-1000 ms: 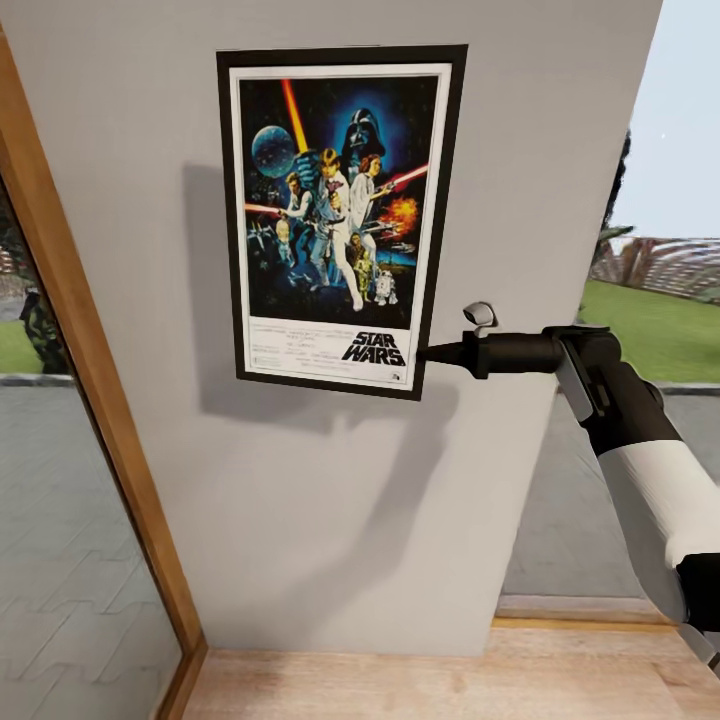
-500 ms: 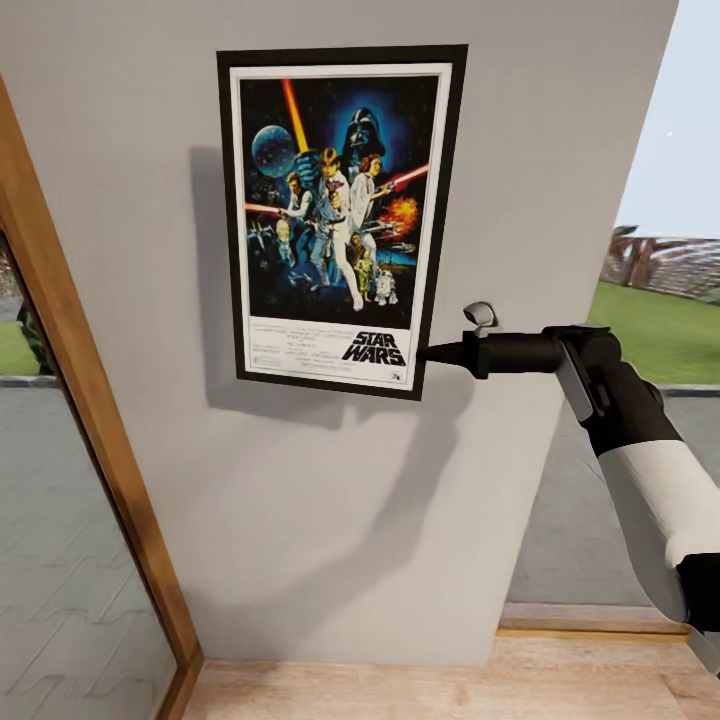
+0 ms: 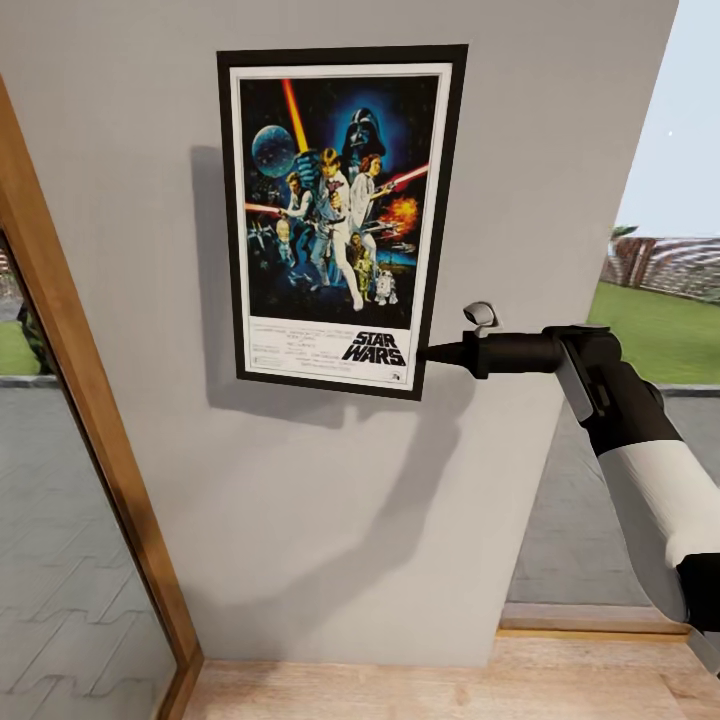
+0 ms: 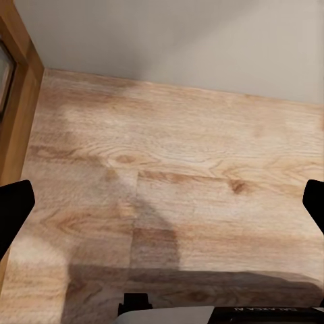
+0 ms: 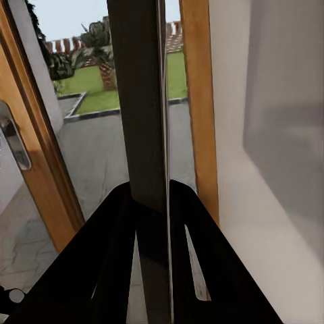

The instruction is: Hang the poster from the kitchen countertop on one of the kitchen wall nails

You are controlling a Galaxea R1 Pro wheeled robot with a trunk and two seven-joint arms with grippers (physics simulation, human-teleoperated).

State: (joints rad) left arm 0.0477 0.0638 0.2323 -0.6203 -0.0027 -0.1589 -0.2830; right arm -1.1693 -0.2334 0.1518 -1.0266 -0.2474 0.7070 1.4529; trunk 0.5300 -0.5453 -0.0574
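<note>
1. Now the poster (image 3: 338, 220) stands upright and portrait against the off-white wall (image 3: 330, 520), its black frame and white border whole and its "STAR WARS" title at the lower edge.
2. Its shadow falls on the wall to the left of and below the frame.
3. From the right side of the head view, the right gripper (image 3: 432, 353) reaches across and meets the poster's lower right edge; the right wrist view shows its dark fingers (image 5: 115, 263) closed either side of the thin frame (image 5: 145, 101), so it is clamped on the poster.
4. Set against a second ago, the wooden door frame (image 3: 90, 420) at the left and the lawn (image 3: 660, 330) at the right sit a little further apart in the picture, while the poster keeps its place in it; over the last half second nothing visible has changed.
5. Poster and right arm (image 3: 650, 480) keep the same placing to each other across all three head pictures.
6. The left gripper (image 4: 162, 202) faces the wooden floor (image 4: 175, 169) near the wall's foot, its two dark fingertips (image 4: 13, 209) spread far apart with nothing between them.
7. Glass with paving beyond shows on both sides of the wall.
</note>
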